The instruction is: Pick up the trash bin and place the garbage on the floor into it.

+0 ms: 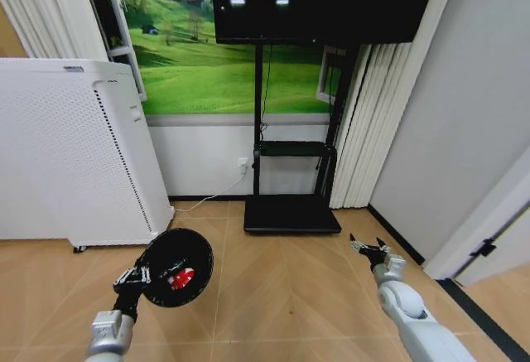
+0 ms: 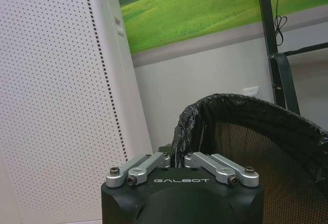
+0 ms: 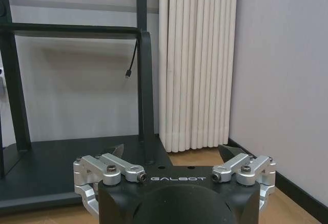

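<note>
The white cabinet (image 1: 70, 155) stands on the left, the black TV stand (image 1: 290, 209) ahead. The bin (image 1: 175, 269) is held up off the floor (image 1: 281, 296) by the left pincer (image 1: 139, 277), pressed together on its lined rim. Red garbage (image 1: 180, 278) already lies inside, so the task looks well along; how many pieces are in is hard to make out, and none shows on the floor. The right pincer (image 1: 368, 248) hovers spread and empty near the stand.
</note>
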Robot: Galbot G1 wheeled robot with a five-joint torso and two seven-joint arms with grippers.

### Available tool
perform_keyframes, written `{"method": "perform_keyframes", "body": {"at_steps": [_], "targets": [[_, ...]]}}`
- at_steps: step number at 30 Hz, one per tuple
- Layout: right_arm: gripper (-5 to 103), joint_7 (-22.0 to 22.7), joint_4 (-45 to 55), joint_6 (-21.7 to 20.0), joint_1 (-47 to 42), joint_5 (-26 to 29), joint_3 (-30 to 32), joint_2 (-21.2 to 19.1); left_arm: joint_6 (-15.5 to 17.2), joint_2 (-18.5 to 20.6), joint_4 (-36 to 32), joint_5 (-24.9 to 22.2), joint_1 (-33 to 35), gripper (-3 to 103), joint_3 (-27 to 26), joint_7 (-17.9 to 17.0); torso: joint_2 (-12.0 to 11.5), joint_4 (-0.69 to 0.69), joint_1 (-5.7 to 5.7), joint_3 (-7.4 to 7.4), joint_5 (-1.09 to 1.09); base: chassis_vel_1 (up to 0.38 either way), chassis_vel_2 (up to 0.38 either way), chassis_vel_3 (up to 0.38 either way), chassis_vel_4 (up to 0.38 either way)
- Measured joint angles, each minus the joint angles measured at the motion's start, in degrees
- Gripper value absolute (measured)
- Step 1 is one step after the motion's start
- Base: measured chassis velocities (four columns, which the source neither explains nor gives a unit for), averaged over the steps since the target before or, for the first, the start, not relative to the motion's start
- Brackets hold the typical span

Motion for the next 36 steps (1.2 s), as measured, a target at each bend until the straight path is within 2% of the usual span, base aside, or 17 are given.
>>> {"method": "perform_keyframes", "body": {"at_steps": [20, 30, 34, 36], "targets": [[100, 0.0, 0.0, 0.0, 0.0, 0.0, 0.0, 0.0, -0.8, -1.5, 0.1, 1.1, 0.4, 6, 0.5, 0.0, 0.0, -0.01, 0.03, 0.02, 0.01, 0.031, 0.017, -0.028, -0.017], [100, 0.0, 0.0, 0.0, 0.0, 0.0, 0.0, 0.0, -0.8, -1.6, 0.7, 1.4, 0.3, 6, 0.9, 0.0, 0.0, 0.02, 0.02, 0.02, 0.02, 0.228, 0.242, -0.224, -0.242], [100, 0.0, 0.0, 0.0, 0.0, 0.0, 0.0, 0.0, -1.1, -2.0, 1.5, 2.0, 0.4, 6, 1.8, -0.3, 0.0, -0.03, 0.01, 0.02, 0.02, 0.304, 0.307, -0.307, -0.304], [100, 0.0, 0.0, 0.0, 0.0, 0.0, 0.0, 0.0, -1.2, -2.2, 2.1, 2.1, 0.6, 6, 2.4, -0.6, 0.0, 0.01, 0.02, 0.02, 0.01, 0.317, 0.307, -0.319, -0.328]]}}
